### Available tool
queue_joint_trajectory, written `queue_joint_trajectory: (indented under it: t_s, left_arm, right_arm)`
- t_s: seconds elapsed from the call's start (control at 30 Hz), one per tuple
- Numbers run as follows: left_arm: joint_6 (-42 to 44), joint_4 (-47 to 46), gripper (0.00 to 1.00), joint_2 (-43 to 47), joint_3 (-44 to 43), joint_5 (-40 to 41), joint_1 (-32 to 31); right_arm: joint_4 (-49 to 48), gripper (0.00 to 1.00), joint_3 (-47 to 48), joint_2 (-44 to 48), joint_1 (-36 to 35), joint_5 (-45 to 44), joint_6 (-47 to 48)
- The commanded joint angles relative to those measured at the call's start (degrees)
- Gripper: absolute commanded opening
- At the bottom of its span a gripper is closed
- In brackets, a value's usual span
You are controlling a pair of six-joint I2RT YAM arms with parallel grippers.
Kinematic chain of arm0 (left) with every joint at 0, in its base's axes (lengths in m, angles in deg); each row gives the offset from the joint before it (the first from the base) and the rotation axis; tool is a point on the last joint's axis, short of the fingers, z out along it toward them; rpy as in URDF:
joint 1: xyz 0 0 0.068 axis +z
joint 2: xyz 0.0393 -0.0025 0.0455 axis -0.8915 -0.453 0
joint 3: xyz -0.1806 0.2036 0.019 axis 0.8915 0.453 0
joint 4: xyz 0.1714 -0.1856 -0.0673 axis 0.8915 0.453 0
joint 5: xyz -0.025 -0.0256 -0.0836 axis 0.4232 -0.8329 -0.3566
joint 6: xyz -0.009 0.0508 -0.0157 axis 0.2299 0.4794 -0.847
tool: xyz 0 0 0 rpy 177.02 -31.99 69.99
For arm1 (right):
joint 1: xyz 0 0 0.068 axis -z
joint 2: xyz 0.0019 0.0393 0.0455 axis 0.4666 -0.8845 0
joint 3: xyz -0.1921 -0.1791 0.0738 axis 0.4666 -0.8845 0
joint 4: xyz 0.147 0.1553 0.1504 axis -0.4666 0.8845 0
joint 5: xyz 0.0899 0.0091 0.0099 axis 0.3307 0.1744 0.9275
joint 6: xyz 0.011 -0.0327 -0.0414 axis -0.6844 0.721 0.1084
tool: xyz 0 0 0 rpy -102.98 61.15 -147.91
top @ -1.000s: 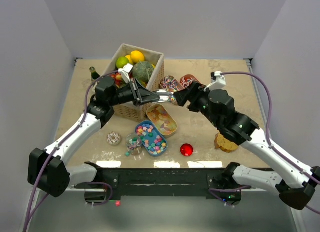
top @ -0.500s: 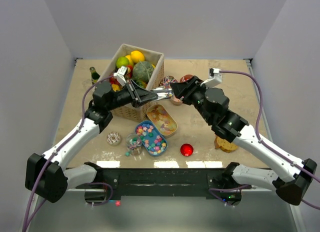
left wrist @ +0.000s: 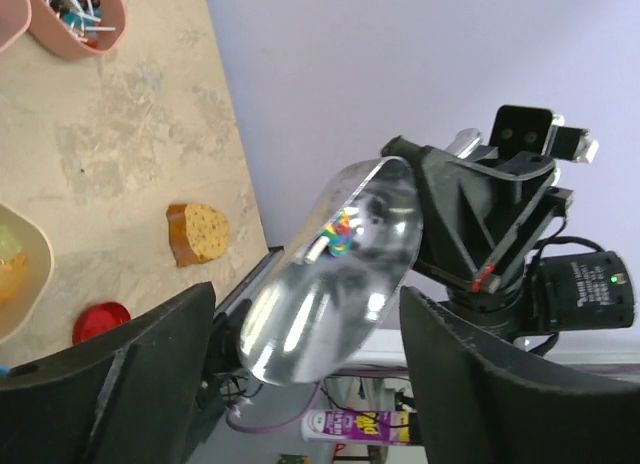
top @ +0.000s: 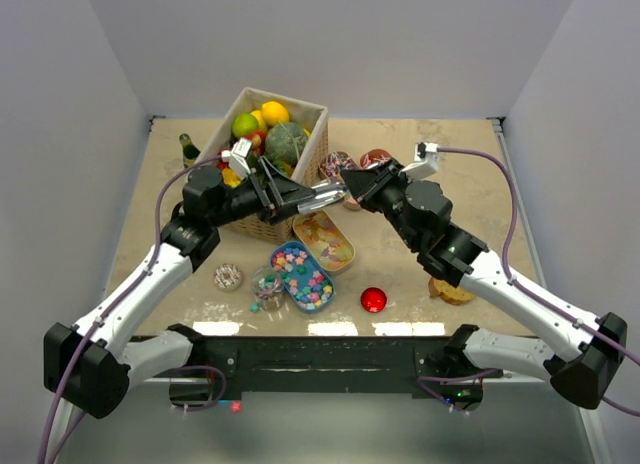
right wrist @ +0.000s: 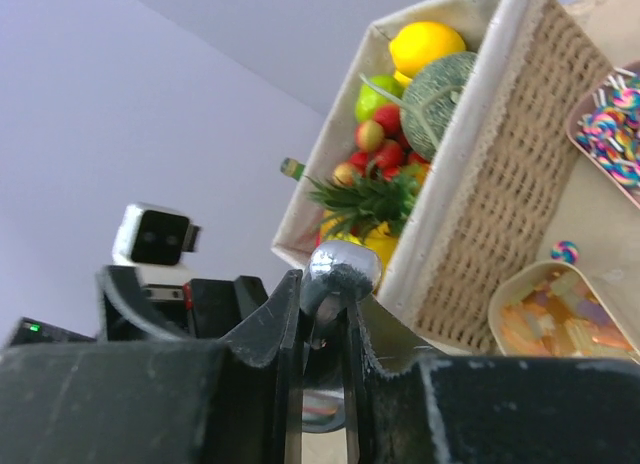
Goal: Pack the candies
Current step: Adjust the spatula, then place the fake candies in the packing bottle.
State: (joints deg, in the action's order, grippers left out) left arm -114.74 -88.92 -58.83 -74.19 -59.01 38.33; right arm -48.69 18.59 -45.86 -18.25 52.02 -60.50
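Observation:
A shiny metal scoop (top: pixel 326 191) hangs in the air between the two arms, just right of the basket. My right gripper (top: pixel 348 187) is shut on its handle; in the right wrist view the fingers (right wrist: pixel 288 319) pinch the scoop's handle (right wrist: pixel 341 267). My left gripper (top: pixel 300 194) stands open around the scoop's other end (left wrist: pixel 330 274), its fingers (left wrist: pixel 150 374) apart from it. A small striped candy (left wrist: pixel 343 229) lies in the scoop. Below lie the candies: pastel pieces in a blue tin (top: pixel 302 276), orange gummies in an oval tin (top: pixel 324 239), striped ones in pink trays (top: pixel 340 167).
A wicker basket (top: pixel 305 162) of toy fruit stands at the back left, with a green bottle (top: pixel 188 147) beside it. A sprinkled doughnut (top: pixel 228 276) and a small cup (top: pixel 267 284) lie left of the blue tin. A small red bowl (top: pixel 373 300) and a bread slice (top: pixel 452 289) lie to the front right.
The right gripper has moved in and shut on the metal scoop's handle. The left gripper, which was shut on the scoop, has opened.

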Motion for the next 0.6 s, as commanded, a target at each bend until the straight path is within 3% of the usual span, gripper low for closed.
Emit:
queue_joint_trajectory:
  t_s: [0.0,0.07,0.27,0.57]
  left_arm:
    - [10.34,15.5,0.94,3.54,-4.79,3.27,0.64]
    - [15.0,22.34,1.0,4.94,-6.99,6.42,1.35]
    - [25.64,39.14,1.0,6.88,-15.6,21.96,4.08]
    - [29.16,49.62,1.0,6.01,-22.02,38.24,4.6]
  right_arm:
    - [-1.13,0.0,-2.91,2.93,0.1,-1.29,-1.39]
    - [-1.39,0.0,-3.79,2.94,0.1,-0.06,-1.48]
    - [-9.03,0.0,-6.51,0.22,0.01,13.45,2.47]
    - [-13.17,0.0,-4.59,-7.96,-2.62,22.79,8.35]
